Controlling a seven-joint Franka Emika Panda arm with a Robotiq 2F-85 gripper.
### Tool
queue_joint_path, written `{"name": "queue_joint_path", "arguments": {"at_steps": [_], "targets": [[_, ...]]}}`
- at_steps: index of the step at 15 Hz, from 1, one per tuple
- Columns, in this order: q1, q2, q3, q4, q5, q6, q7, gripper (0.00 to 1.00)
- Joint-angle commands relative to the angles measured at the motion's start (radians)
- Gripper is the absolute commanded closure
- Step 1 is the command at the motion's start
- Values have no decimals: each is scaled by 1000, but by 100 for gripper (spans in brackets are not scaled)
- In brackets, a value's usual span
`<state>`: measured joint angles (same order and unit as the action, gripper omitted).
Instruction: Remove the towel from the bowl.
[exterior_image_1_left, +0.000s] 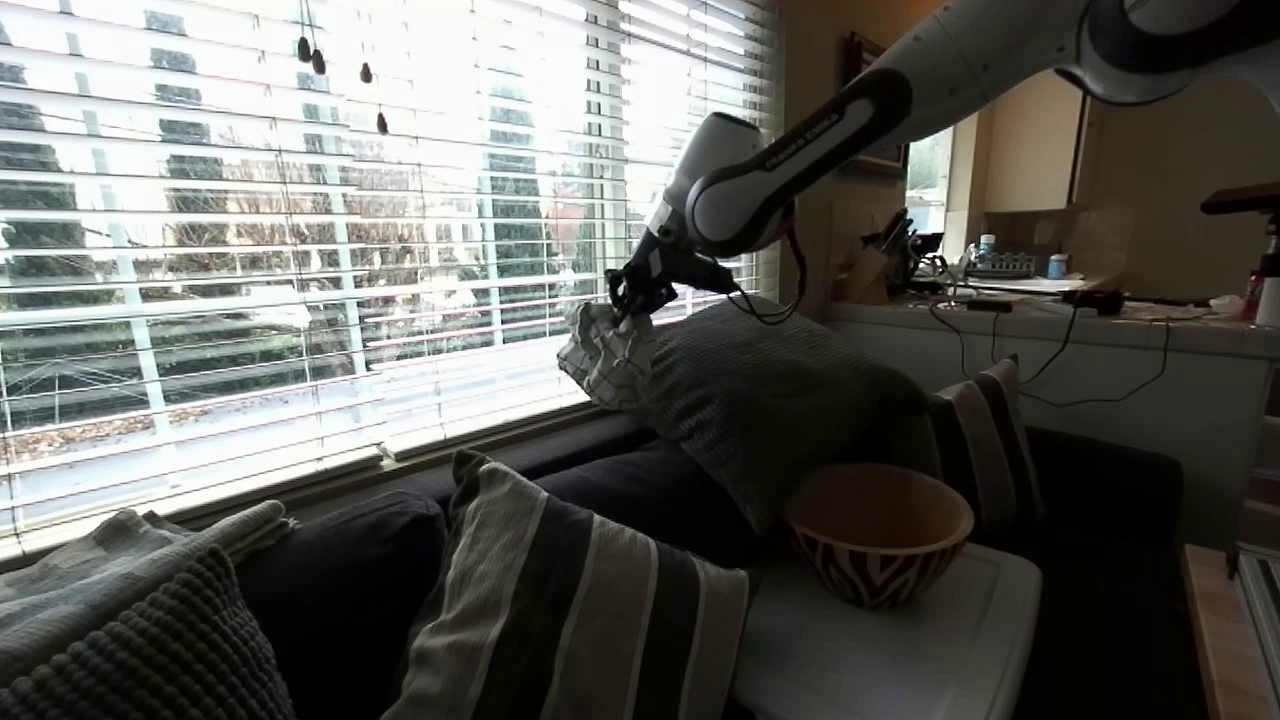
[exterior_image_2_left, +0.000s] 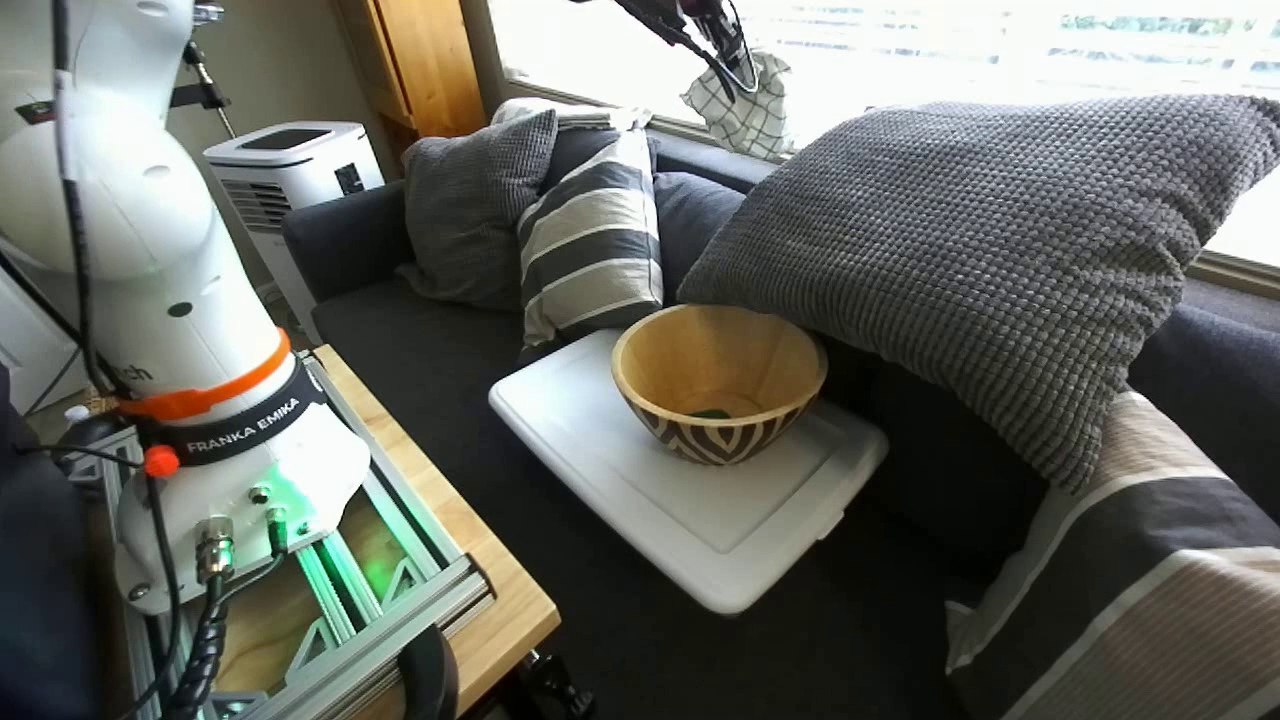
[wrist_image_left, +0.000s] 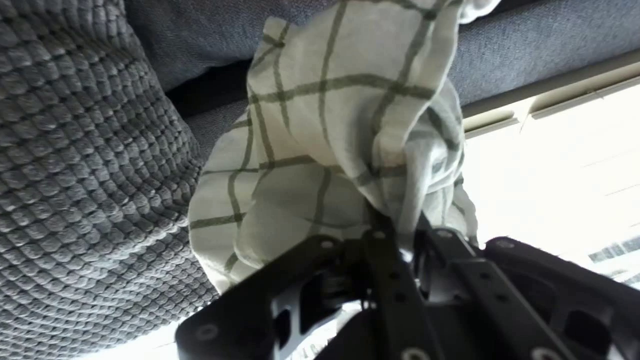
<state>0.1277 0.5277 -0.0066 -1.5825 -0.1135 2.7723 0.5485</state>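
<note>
Wrist view: my black end effector (wrist_image_left: 403, 235) pinching crumpled white dark-checked cloth towel (wrist_image_left: 340, 135), near white slatted blinds (exterior_image_1_left: 380, 210), out of round tan wooden bowl (exterior_image_2_left: 715, 440). I judge light, limp, unbreakable; best hold: bunched fold (wrist_image_left: 414, 187).

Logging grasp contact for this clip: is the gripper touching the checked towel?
Touching. In the wrist view, a fold of the checked towel is pinched between the jaws of the gripper.
</note>
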Motion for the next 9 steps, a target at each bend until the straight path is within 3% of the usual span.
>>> {"name": "queue_joint_path", "arguments": {"at_steps": [1,2,3,6,9], "targets": [[99,203,-109,250,8,-16,63,97],[111,235,-125,291,14,-24,70,64],[118,261,-135,323,21,-35,70,64],[128,281,-153,361,28,-74,62,43],[121,203,-137,304,31,-232,40,19]]}}
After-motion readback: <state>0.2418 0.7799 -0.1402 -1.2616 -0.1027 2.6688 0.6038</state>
